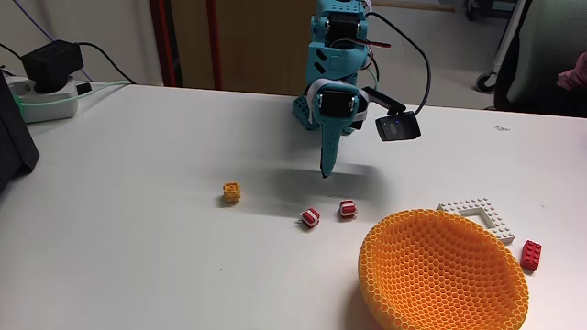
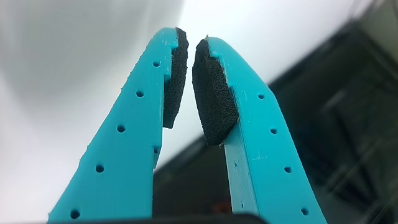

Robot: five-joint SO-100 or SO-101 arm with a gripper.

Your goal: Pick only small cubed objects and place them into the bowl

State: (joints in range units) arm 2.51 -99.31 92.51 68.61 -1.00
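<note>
Premises appear to be an office or lab workroom. Evidence in the fixed view: a broad white table (image 1: 138, 238); a white power strip (image 1: 44, 99) carrying a black adapter (image 1: 52, 60), well left of the arm's fingers (image 1: 327, 156); wooden panelling (image 1: 248, 41) behind them; a dark office chair (image 1: 541, 55) on pale flooring, far right of them.
</note>
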